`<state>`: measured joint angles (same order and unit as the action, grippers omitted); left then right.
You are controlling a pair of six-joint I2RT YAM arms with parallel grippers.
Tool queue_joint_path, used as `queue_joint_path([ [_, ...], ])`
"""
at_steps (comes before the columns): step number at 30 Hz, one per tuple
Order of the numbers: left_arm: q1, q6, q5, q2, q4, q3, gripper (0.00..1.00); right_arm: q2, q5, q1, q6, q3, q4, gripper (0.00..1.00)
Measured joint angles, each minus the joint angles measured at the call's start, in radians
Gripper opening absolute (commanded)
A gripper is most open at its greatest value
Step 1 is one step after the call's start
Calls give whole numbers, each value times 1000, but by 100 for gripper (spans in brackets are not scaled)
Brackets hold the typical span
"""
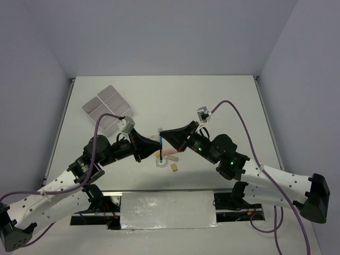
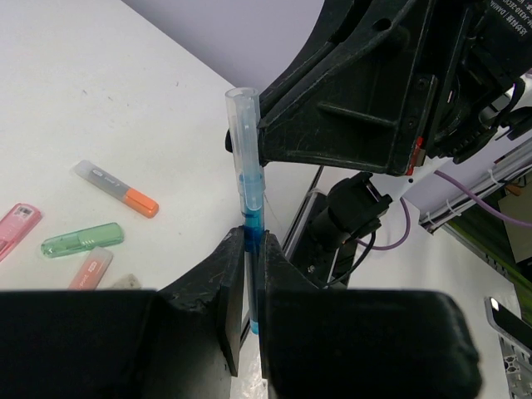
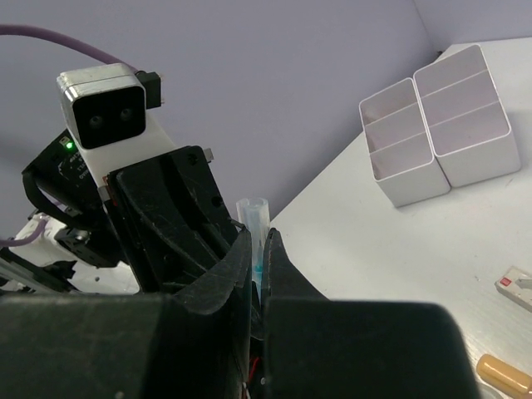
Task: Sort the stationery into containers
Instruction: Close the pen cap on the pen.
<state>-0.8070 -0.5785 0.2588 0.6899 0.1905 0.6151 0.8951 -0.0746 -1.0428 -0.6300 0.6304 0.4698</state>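
The left pincer (image 2: 249,287) and the right pincer (image 3: 258,253) both pinch the test tube of blue liquid (image 1: 160,139) upright above the table's (image 1: 212,101) near-middle, seemingly a hand-over, so one must release before the other carries it to the white trays (image 1: 109,101) toward the far-left corner.

The test tube of blue liquid (image 2: 253,212) is partly hidden in the left hand (image 2: 252,245); a pink marker (image 2: 15,229) (far left) is cropped.
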Motion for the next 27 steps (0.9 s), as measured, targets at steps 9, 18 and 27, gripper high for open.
queue_joint_path([
  [9,-2,4,-13,-3,-26,0,0,5,12,0,22,-10,11,0],
  [18,-7,3,-28,0,-43,0,0,3,18,0,54,-56,81,0],
  [27,-7,3,-40,2,-56,0,0,28,24,0,66,-72,129,0],
])
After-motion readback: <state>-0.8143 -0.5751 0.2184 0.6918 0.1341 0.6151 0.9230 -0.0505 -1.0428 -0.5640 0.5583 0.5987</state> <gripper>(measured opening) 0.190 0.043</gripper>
